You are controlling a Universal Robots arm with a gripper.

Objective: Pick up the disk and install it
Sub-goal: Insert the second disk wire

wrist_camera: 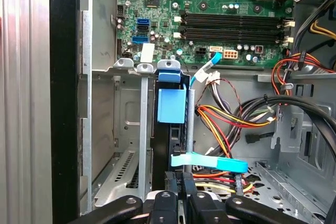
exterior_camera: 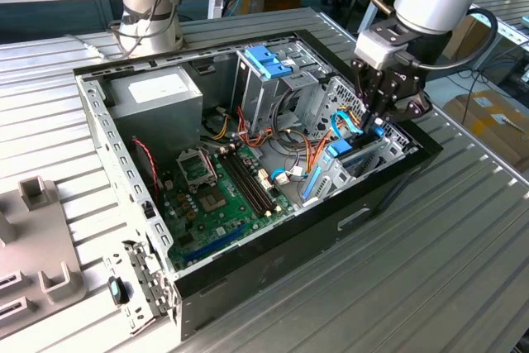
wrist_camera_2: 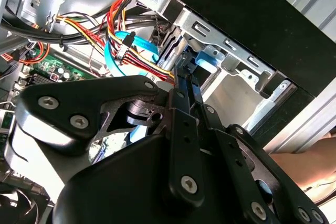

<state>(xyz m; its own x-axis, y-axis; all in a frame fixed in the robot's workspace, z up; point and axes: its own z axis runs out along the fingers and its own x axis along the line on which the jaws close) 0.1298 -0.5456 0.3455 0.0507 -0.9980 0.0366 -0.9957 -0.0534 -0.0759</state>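
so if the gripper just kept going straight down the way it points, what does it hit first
Most likely the disk, standing on edge in the drive bay directly ahead of the gripper; depth is hard to judge, so it may already be touching.

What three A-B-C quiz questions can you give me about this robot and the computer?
1. Where is the gripper?
A. Over the motherboard
B. At the bay, at the case's end on the exterior view's right
C. On the table

2. What colour is the motherboard?
A. Green
B. Red
C. White

3. How is the disk?
A. Flat on the table
B. Lying on the motherboard
C. On edge in the bay

Answers:
1 B: the exterior view shows it reaching down there.
2 A: its board is green in the exterior and first wrist views.
3 C: it stands between the bay's walls, with the gripper closed on its edge.
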